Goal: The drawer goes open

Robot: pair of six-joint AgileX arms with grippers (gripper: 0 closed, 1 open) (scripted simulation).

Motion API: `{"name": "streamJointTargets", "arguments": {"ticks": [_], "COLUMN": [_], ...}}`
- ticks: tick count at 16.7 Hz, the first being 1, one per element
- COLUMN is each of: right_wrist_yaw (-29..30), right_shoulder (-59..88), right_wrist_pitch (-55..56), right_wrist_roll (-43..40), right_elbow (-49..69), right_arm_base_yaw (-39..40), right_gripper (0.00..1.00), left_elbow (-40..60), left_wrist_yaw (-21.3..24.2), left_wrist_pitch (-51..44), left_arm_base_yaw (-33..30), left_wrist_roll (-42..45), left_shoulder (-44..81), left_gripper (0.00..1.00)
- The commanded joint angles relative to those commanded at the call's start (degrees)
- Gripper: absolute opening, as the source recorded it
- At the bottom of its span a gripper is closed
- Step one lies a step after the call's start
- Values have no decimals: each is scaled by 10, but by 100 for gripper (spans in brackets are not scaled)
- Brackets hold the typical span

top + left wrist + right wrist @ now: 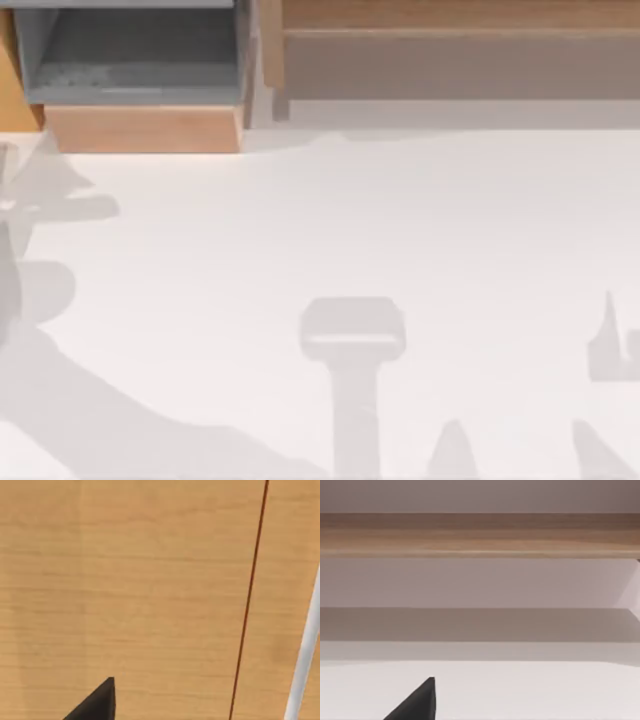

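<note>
Left tool (95,705) sits close against orange-brown wood; right tool (415,705) faces a shelf (480,535). Grip of either: cannot tell. The drawer (14,95) is a sliver beyond the white surface (400,230); axis indeterminate.

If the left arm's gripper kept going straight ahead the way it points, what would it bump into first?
Most likely the orange-brown wood panel, which looks close in front of the left wrist camera; how near it is cannot be judged.

A matte black, wedge-shaped fingertip (97,702) tapering to a point belongs to the left gripper, and an identical one (417,702) to the right.
</note>
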Motion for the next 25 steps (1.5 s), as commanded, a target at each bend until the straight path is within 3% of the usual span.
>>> {"name": "streamJointTargets", "arguments": {"ticks": [3, 18, 25], "right_wrist_yaw": [0, 0, 0], "right_shoulder": [0, 0, 0], "right_wrist_pitch": [0, 0, 0], "right_wrist_roll": [0, 0, 0], "right_elbow": [0, 0, 0], "right_arm_base_yaw": [0, 0, 0], "right_gripper": [100, 100, 100], "left_elbow": [12, 78, 78], "left_wrist_yaw": [14, 0, 0], "left_wrist_pitch": [14, -21, -21], "left_arm_base_yaw": [13, -2, -2], "left_wrist_roll": [23, 23, 23], "left_shoulder": [22, 53, 53], "left_gripper": [100, 100, 47]}}
